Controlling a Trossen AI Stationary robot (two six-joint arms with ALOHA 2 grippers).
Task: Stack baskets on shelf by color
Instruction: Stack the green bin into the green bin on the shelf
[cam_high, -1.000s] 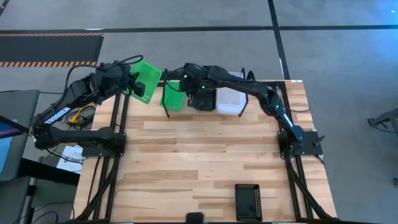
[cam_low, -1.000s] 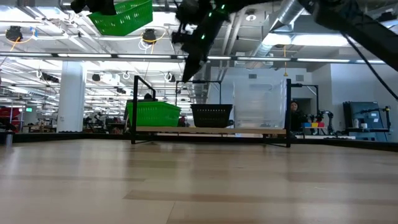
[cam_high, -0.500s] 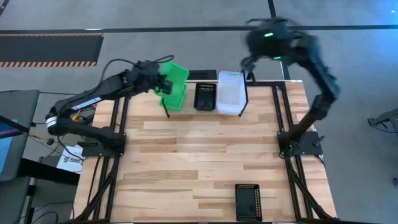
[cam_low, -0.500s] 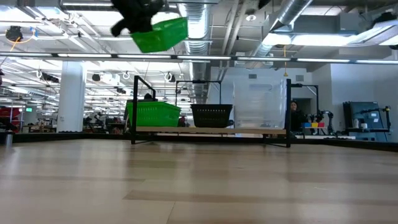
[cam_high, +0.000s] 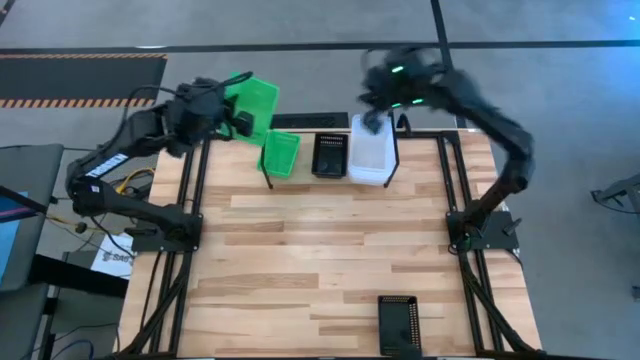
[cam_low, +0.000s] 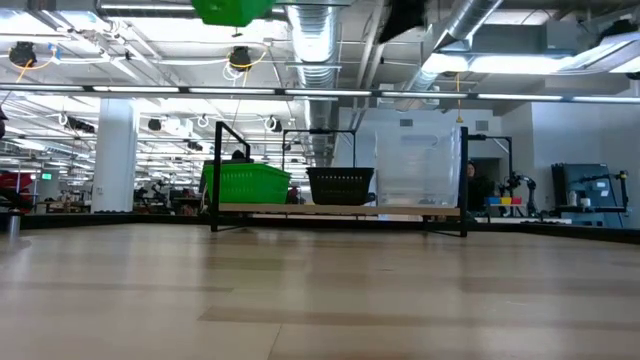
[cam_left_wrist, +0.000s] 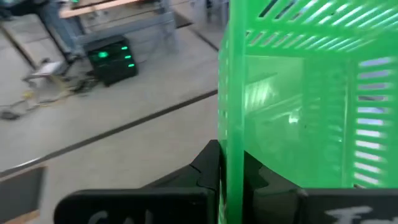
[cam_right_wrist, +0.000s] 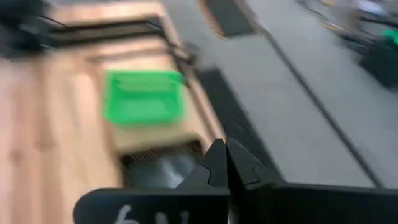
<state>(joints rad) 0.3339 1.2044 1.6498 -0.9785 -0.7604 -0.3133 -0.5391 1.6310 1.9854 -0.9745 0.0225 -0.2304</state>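
Note:
On the shelf (cam_low: 216, 150) at the table's far edge rest a green basket (cam_high: 280, 152), a black mesh basket (cam_high: 330, 153) and a tall clear stack (cam_high: 370, 160), each on its bottom. My left gripper (cam_high: 236, 116) is shut on another green basket (cam_high: 252, 98), high above the shelf's left end; the low view shows this basket (cam_low: 232, 10) at the picture's top. My right gripper (cam_high: 376, 100) is shut on nothing, raised over the clear stack's far side. Its shut fingertips (cam_right_wrist: 225, 163) show in the right wrist view. My left gripper pinches one slotted wall of the green basket at its edge (cam_left_wrist: 234, 163), one finger on each face of the wall. The basket is lifted clear, well above the shelf, and is tilted.
A lone black mesh basket (cam_high: 398, 322) lies on the table near the front edge, right of centre. The wooden tabletop (cam_high: 320, 250) between it and the shelf is bare. The black frame posts (cam_high: 190, 190) run along both table sides.
My left gripper has risen with the green basket, swinging toward the shelf and then back toward the left. My right gripper, shut throughout, has lifted away from the black basket on the shelf and swung up toward the far right, then back over the clear stack.

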